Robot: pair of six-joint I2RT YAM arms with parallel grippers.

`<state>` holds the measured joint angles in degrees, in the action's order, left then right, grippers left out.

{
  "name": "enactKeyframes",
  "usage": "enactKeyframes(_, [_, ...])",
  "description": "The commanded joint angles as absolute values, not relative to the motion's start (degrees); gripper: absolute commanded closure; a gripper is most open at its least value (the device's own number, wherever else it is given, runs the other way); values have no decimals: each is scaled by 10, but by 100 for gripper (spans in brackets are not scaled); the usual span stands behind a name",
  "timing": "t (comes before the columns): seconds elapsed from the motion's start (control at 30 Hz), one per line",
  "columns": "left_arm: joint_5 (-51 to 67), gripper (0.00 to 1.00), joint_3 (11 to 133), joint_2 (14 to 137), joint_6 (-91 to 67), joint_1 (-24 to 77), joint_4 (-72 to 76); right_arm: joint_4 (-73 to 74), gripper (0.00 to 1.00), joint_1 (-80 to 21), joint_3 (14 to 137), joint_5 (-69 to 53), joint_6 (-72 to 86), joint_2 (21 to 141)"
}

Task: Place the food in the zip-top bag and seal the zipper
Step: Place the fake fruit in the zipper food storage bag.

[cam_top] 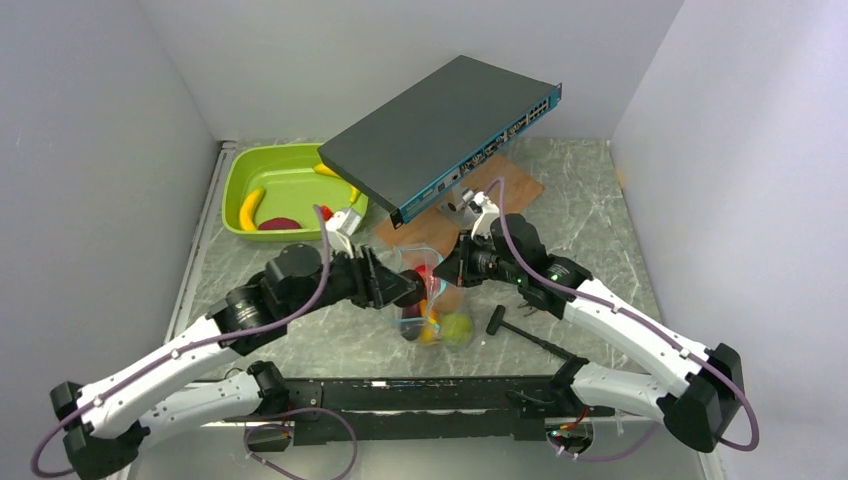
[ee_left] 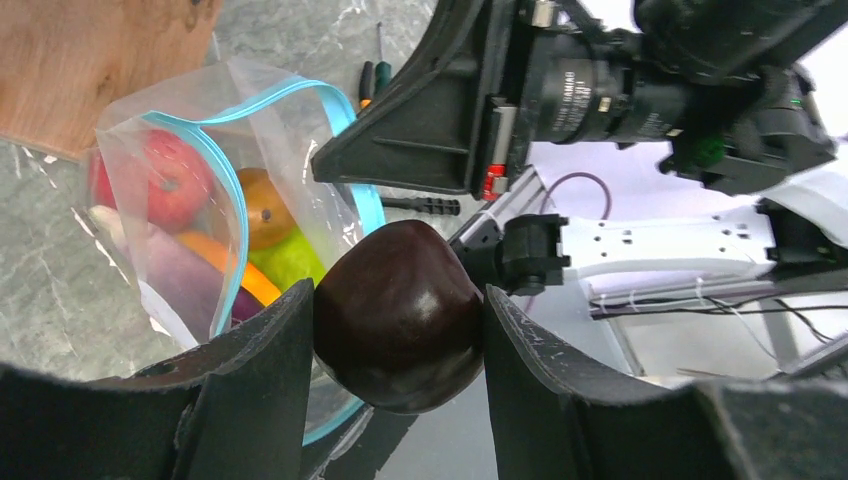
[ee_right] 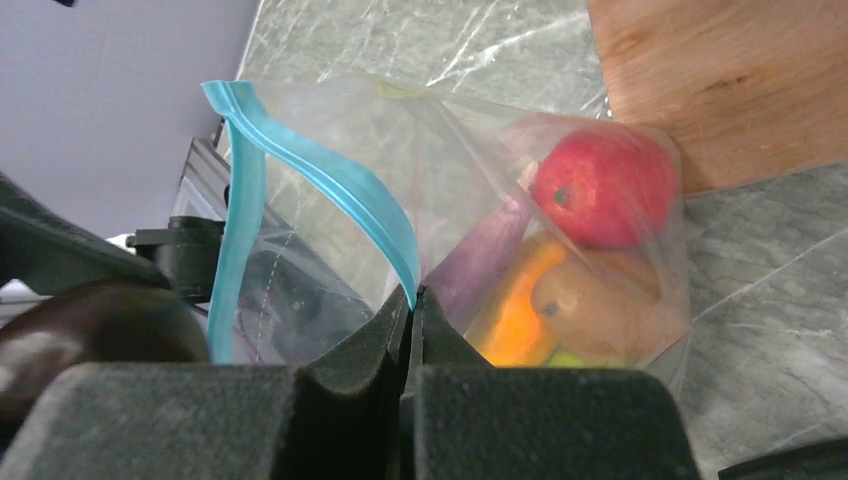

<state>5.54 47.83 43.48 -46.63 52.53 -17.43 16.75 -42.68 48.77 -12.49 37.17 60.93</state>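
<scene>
1. Grey marbled table [cam_top: 600,200] with white walls on three sides; a green tray [cam_top: 235,190] sits at the far left, with a wooden board [cam_top: 515,185] and a flat dark box [cam_top: 440,130] near the back.
2. At mid-table, between the two arms, the clear bag [cam_top: 425,300] stands with its mouth open.
3. The right gripper [ee_right: 412,310] is pinched fully closed on the bag's edge, right at the teal zipper [ee_right: 320,180], holding that side of the mouth up.
4. The left gripper [ee_left: 400,340] is partly spread and clamps a dark-red piece [ee_left: 398,300] between both fingers (each one presses a side of it).
5. That piece hangs just outside the mouth, beside the zipper loop and close to the right gripper.
6. Inside the bag lie a red apple [ee_right: 600,190], an eggplant [ee_right: 480,265], an orange [ee_right: 600,300] and a green apple [cam_top: 457,328].
7. A banana [cam_top: 250,208] and another dark-red piece lie in the tray, well apart from both grippers.
</scene>
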Motion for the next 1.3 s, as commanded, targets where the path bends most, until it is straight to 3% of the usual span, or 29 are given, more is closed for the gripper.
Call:
enactKeyframes(0.0, [-57,100,511,474,-449,575,-189,166,100,-426,512,-117,354,578])
enactKeyframes(0.27, [-81,100,525,517,-450,582,-214,164,100,-426,484,-114,364,542])
enactKeyframes(0.37, [-65,95,527,541,-447,583,-198,165,100,-426,481,-114,366,538])
enactKeyframes(0.43, [-55,79,528,550,-442,583,-187,168,100,-426,482,-113,364,538])
enactKeyframes(0.5, [-50,52,528,553,-438,583,-179,170,100,-427,483,-111,363,535])
enactKeyframes(0.6, [-44,22,523,546,-435,583,-167,172,100,-427,482,-109,359,532])
enactKeyframes(0.7, [-49,1,522,538,-428,583,-175,172,100,-426,482,-110,358,535])
enactKeyframes(1.27, [-265,0,517,422,-455,562,-463,152,100,-425,475,-117,352,565])
